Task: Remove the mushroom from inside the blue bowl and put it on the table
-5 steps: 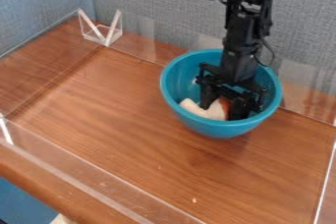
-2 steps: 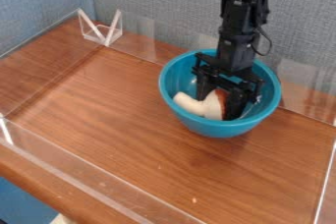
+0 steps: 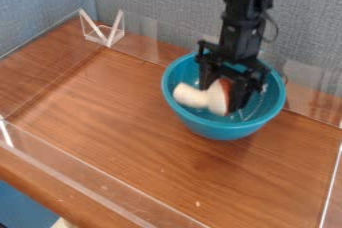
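The blue bowl (image 3: 227, 114) sits on the table (image 3: 120, 122) at the right. My gripper (image 3: 225, 90) hangs straight down over the bowl, just above its rim, shut on the mushroom (image 3: 203, 96). The mushroom lies sideways in the grip: its cream stem sticks out to the left and its red-brown cap shows between the black fingers (image 3: 247, 90). It hangs lifted off the bowl's bottom, still over the bowl's inside.
Low clear acrylic walls (image 3: 167, 45) edge the tabletop. A small clear folded stand (image 3: 102, 28) sits at the back left corner. Bare wood stretches left and in front of the bowl.
My gripper has risen with the mushroom held in it, from deep inside the bowl up to about rim height. The bowl has stayed where it was.
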Robot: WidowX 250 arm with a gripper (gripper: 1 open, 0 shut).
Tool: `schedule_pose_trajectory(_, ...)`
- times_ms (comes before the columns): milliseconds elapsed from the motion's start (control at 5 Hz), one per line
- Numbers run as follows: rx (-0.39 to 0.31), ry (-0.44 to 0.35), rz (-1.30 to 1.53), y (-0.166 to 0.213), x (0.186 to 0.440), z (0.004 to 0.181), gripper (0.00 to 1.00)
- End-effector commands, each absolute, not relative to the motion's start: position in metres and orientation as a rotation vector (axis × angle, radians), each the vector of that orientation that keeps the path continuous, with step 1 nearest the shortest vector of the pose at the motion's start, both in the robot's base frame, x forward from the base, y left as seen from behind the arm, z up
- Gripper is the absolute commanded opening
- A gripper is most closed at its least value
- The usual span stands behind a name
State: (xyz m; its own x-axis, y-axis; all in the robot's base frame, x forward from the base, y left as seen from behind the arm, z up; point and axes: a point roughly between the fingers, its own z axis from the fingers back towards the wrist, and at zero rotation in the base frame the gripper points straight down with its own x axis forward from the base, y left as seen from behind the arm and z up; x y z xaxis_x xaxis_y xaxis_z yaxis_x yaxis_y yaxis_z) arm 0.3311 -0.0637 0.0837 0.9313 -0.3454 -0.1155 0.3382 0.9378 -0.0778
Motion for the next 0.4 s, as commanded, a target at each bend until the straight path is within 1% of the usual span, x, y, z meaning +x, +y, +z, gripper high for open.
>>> schedule_pose_trajectory(0,-0.035,-0.011,-0.364,-0.057,0.327,0.147,0.00)
schedule_pose_trajectory(200,0.023,-0.108,-0.291,-0.013,0.318,0.191,0.00)
